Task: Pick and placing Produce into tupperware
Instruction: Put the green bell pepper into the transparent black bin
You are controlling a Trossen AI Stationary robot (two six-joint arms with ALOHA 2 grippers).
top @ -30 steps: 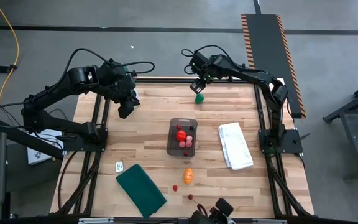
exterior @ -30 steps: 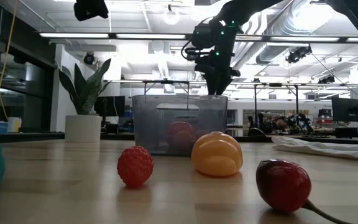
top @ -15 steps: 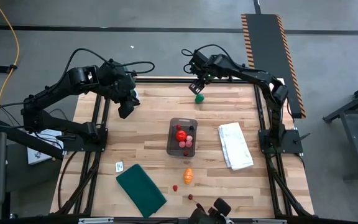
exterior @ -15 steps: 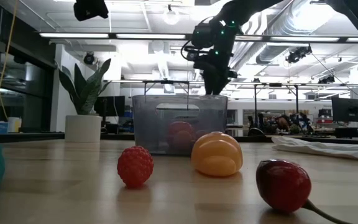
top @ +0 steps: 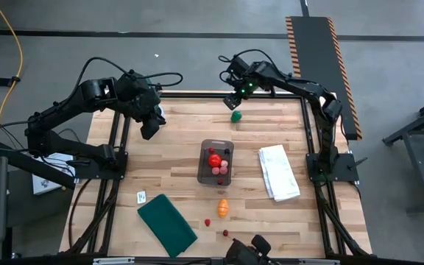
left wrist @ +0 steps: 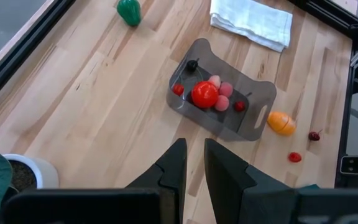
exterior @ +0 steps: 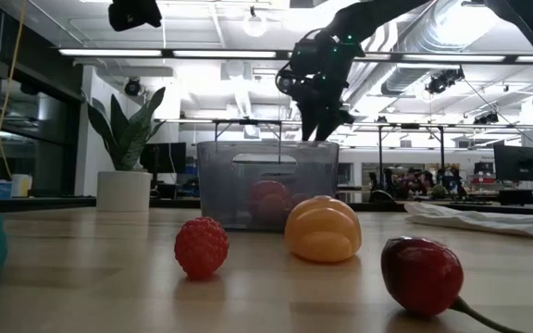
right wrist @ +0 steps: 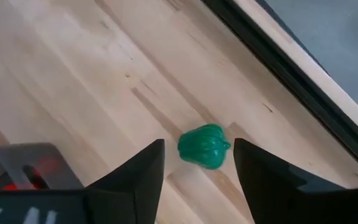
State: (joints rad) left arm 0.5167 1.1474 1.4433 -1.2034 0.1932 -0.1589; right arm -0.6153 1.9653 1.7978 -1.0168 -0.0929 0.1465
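Overhead, our right gripper point(top: 235, 101) hangs spread above the small green toy pepper point(top: 235, 115); beyond it, the clear grey rectangular tupperware point(top: 216, 163) and folded white cloth point(top: 278, 172).

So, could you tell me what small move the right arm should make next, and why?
Probably a short descent straight onto the green pepper. The right gripper hangs open above it at the table's far edge, with the piece showing between its fingers and lying free on the wood. It sits outside the tupperware, which already holds several pieces.
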